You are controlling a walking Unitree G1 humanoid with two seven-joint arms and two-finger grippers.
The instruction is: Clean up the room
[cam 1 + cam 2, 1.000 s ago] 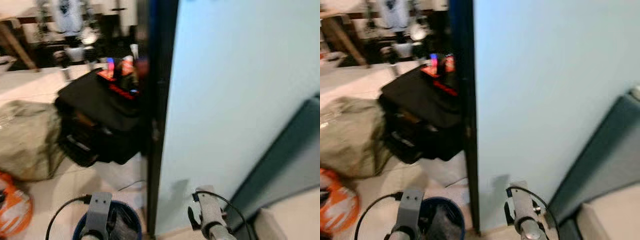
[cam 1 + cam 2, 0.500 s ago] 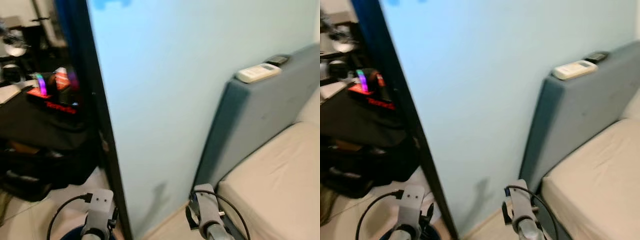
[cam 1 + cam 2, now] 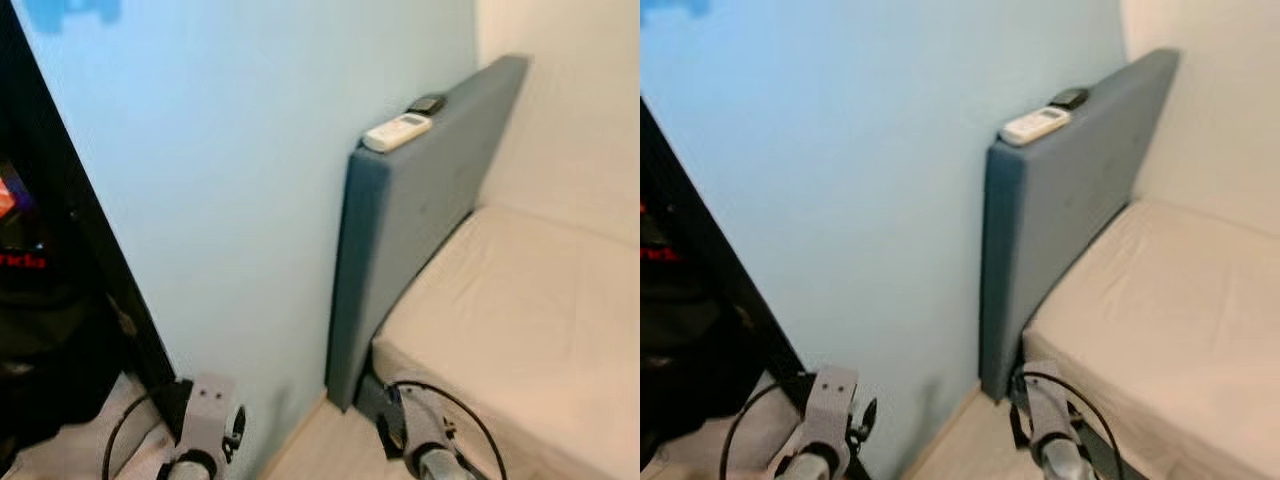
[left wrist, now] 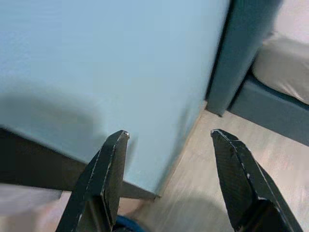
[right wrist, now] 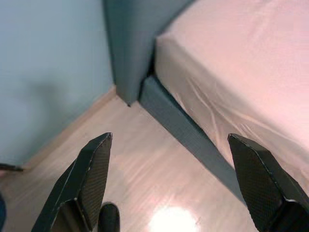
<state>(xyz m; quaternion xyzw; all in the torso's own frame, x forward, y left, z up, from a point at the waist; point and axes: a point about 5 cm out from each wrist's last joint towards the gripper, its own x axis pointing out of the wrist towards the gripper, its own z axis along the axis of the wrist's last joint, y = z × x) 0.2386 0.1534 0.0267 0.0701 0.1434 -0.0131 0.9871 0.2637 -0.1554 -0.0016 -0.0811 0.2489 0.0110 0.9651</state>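
A pale blue painted wall [image 3: 220, 180] blocks passage straight ahead. To the right, an upright grey-blue padded headboard [image 3: 420, 210] and a beige-sheeted bed [image 3: 530, 320] close that side. Light wood floor [image 5: 140, 164] stays open near the wall's base.

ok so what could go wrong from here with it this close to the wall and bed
The blue wall stands right in front of both arms, so a step forward could scrape the open left gripper against it. The bed frame lies low beside the open right gripper and might catch it. The white remote and a dark object lie on the headboard top; a knock could drop them.
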